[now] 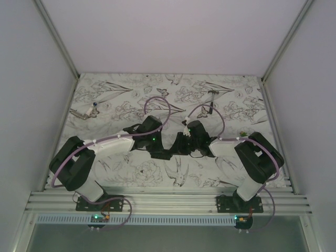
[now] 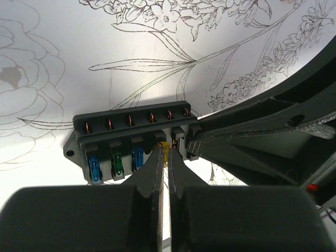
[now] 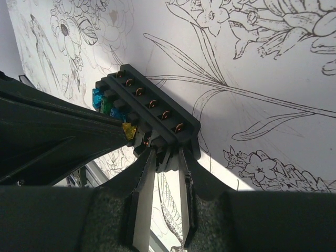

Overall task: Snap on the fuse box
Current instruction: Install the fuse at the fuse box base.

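We find the small black rectangular plastic fuse box (image 2: 105, 137) lying flat on the white flower-printed bench (image 1: 131, 89), mid-bench between the two arms, with both claws on it. The left claw (image 2: 164, 156) meets its slotted face and is clenched on a small yellow translucent fuse (image 3: 128, 130) at the fourth slot, counted from the left in the left wrist view. The right claw (image 3: 165, 157) straddles one short end of the box, a finger pressed to each side, grasping it. In the neighbouring slots the box holds a blue fuse (image 2: 94, 169), a green fuse (image 2: 117, 164) and a second blue fuse (image 2: 137, 157). Six copper terminals (image 2: 130, 121) line its far edge.
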Robot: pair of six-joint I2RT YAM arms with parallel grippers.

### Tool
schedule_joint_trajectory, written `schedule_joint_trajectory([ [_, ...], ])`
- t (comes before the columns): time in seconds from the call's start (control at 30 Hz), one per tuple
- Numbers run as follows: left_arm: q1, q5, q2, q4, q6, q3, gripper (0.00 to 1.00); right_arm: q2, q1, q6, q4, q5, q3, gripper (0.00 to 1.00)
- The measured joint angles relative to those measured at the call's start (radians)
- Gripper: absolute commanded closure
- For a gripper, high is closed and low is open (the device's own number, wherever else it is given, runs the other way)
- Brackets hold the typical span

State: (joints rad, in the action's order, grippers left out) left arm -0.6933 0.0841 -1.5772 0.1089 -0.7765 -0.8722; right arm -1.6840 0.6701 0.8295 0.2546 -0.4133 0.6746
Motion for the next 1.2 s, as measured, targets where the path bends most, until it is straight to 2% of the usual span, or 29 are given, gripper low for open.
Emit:
schedule_joint_trajectory([
  [0.53,0.011,0.001,-0.035,0.151,0.035,-0.080,1.00,-0.025,0.027,-0.028,-0.126,0.019,0.084,0.76],
  [0.9,-0.055,-0.116,-0.044,0.160,0.002,-0.091,1.00,-0.031,0.027,-0.029,-0.146,0.014,0.098,0.78],
  [1.2,-0.057,-0.123,-0.029,0.124,-0.022,-0.060,1.00,-0.032,0.027,-0.032,-0.134,0.007,0.092,0.79],
])
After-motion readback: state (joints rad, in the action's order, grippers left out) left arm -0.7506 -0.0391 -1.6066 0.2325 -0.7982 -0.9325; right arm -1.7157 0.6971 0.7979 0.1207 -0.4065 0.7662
